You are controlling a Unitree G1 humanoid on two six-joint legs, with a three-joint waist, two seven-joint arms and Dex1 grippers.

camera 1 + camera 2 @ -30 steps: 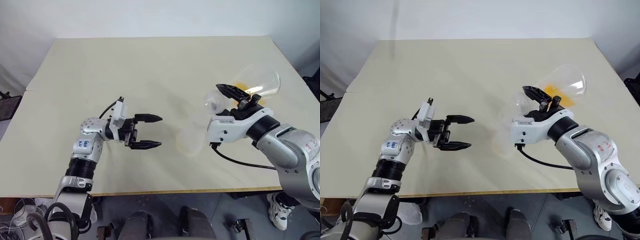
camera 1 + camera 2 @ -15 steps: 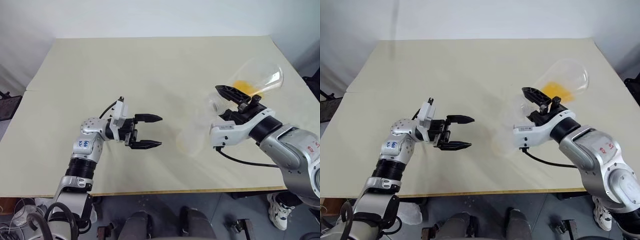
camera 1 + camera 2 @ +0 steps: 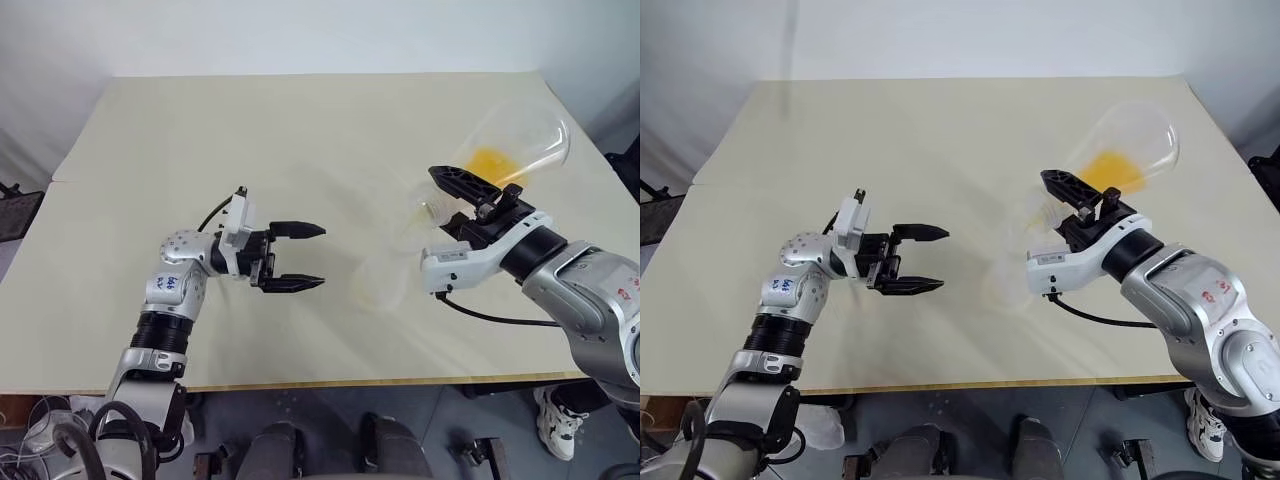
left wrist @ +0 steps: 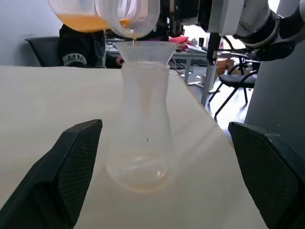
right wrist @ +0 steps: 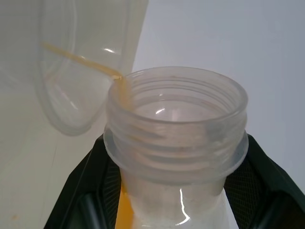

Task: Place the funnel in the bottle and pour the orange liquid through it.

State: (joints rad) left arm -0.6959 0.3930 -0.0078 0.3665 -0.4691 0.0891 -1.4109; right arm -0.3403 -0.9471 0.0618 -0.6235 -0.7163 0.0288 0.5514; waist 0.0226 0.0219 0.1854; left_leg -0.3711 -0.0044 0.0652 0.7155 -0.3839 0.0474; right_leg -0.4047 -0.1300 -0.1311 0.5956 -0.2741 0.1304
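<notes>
The bottle [image 4: 140, 126], a clear flask-shaped plastic vessel, stands on the beige table [image 3: 300, 130] with the small see-through funnel [image 4: 145, 51] already seated in its neck. Above it, the right gripper [image 3: 470, 205] is clamped on a larger clear conical flask [image 3: 510, 150], tilted so a thin stream of orange liquid [image 4: 81, 21] enters the funnel. Only a trace has reached the bottle's base; most remains unpoured. Beside the bottle, the left gripper [image 3: 297, 256] is spread wide, empty.

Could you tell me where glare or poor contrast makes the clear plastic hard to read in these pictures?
Left eye view: the bottle almost melts into the pale table, with only a faint outline. Left wrist view: the funnel and bottle read better against the darker background. Right wrist view: white glints sit on the flask neck, and the orange liquid shows as a thin stream.
</notes>
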